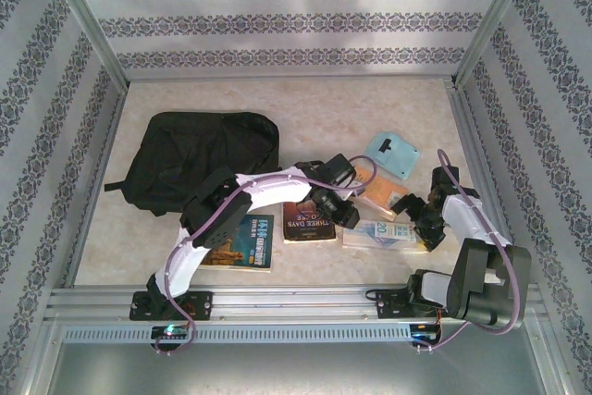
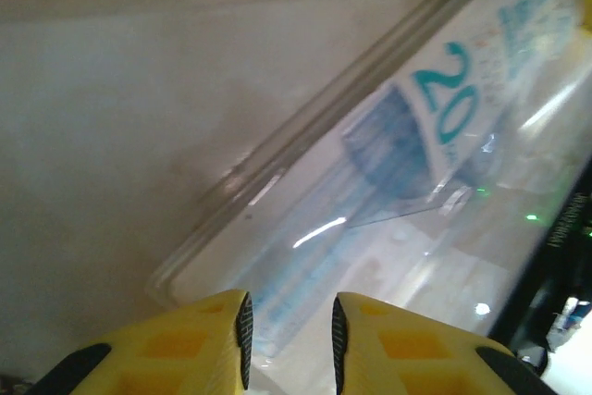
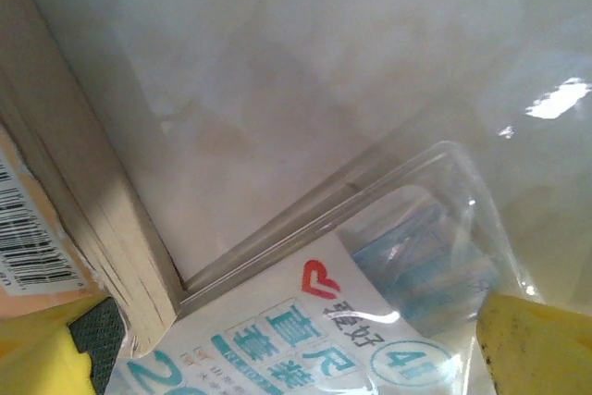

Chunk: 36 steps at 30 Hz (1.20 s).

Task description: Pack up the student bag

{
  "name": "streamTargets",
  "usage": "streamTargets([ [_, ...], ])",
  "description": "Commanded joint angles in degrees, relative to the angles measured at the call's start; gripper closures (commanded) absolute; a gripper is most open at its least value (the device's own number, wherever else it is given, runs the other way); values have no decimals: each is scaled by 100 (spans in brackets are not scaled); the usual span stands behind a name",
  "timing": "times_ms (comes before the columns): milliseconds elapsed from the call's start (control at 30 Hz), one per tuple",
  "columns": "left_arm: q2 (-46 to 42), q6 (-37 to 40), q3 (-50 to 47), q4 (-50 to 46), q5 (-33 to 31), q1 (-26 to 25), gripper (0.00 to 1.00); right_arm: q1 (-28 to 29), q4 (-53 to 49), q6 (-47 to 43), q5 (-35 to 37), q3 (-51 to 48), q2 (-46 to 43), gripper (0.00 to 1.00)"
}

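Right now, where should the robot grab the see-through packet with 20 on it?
Pinch the clear packet across its narrow width, coming straight down from above. It lies flat, long and thin. The end under the left end effector looks best; a book crowds another part.

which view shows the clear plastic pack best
Right wrist: the clear plastic pack is close, its red heart logo and label legible. Left wrist shows a blurrier end with the 20; top external shows it mostly whole but small.
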Motion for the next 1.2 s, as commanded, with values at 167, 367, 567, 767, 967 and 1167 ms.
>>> streamTargets([
  [167,-202,67,-549,67,-438,426,70,569,1371,299,-2000,-288,-226,2],
  [367,-312,-1,-624,140,-444,527,70,945,1834,656,-1927,131,-39,3],
  [567,-460,-124,-750,357,-374,637,69,1373,1866,739,-1602,866,510,3],
  [767,-457,-178,-695,473,-329,655,64,1445,1500,552,-1300,1421,705,4],
  [967,-287,-262,-481,541,-81,677,58,1338,730,763,-656,891,65,8],
  [1167,-124,-285,-424,563,19,680,59,1093,597,1415,-777,-238,-1427,11],
])
